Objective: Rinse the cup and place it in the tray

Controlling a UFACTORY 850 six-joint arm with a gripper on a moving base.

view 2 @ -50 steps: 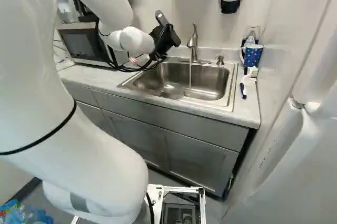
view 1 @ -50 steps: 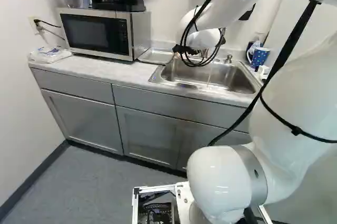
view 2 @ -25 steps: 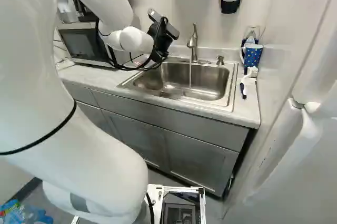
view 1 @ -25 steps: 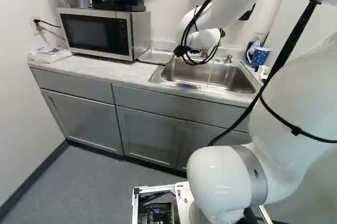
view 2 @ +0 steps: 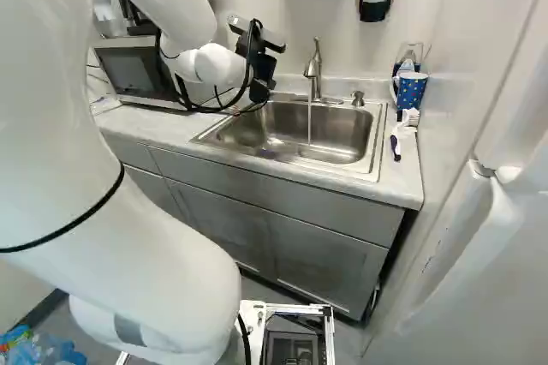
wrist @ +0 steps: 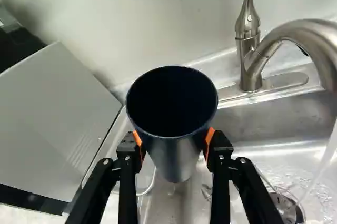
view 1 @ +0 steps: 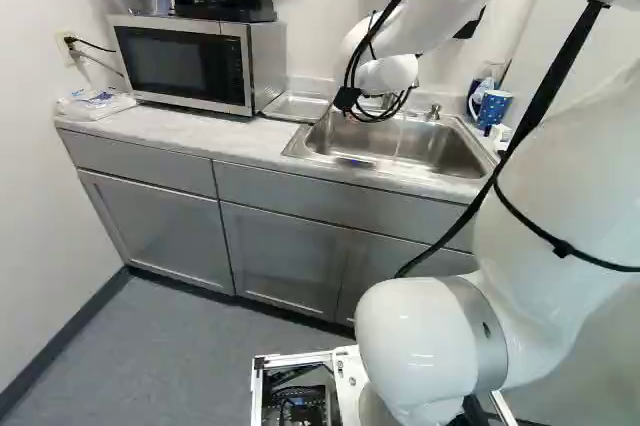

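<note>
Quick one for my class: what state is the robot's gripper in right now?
Black two-finger gripper with orange pads: closed on a dark, shiny-sided round cup, a pad at each side.

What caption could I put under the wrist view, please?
Gripper holding a dark cup while the faucet runs into the sink.

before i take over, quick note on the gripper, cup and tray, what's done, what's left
Gripper: shut on the cup, a finger on each side.
Cup: held up, outside the running water, not in the tray.
Tray: on the counter, between microwave and sink.
Done: cup gripped, water on. Can't tell if it's rinsed.
Left: rinse if needed, then place it in the tray.
</note>
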